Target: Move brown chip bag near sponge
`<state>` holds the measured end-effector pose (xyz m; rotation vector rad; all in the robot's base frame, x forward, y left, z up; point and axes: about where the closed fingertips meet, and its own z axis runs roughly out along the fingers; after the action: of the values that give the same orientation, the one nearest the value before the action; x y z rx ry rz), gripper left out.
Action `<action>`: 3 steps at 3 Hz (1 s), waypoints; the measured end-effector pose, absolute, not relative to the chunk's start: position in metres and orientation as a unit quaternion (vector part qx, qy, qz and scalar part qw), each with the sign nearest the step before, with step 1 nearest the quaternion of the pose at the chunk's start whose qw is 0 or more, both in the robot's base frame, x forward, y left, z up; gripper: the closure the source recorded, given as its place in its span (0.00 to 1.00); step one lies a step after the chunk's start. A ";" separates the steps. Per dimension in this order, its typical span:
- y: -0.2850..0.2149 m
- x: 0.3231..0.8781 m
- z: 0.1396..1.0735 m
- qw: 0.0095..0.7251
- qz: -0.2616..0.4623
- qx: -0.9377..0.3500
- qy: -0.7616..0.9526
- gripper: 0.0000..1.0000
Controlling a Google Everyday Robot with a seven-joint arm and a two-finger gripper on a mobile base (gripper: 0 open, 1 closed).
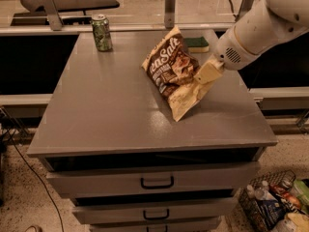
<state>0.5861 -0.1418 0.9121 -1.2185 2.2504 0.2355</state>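
The brown chip bag [175, 73] with cream ends and white "Sea Salt" lettering is tilted on the right half of the grey cabinet top [106, 105], its lower cream end touching the surface. My gripper [206, 73] is shut on the bag's right edge, coming in from the right on a white arm. The sponge [197, 43], dark green over pale yellow, lies at the back right of the top, just behind the bag's upper end.
A green drink can [102, 33] stands at the back left of the top. Drawers [157, 181] are below the front edge. A wire basket of bottles [273, 204] sits on the floor at the right. A rail with posts runs behind the cabinet.
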 end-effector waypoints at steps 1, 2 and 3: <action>-0.185 0.613 0.918 0.300 0.058 -0.421 0.854 1.00; -0.236 0.643 0.929 0.322 0.029 -0.381 0.866 1.00; -0.290 0.661 0.959 0.361 -0.004 -0.330 0.872 1.00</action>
<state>0.6608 -0.2901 0.9592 -0.8491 2.2477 -0.0106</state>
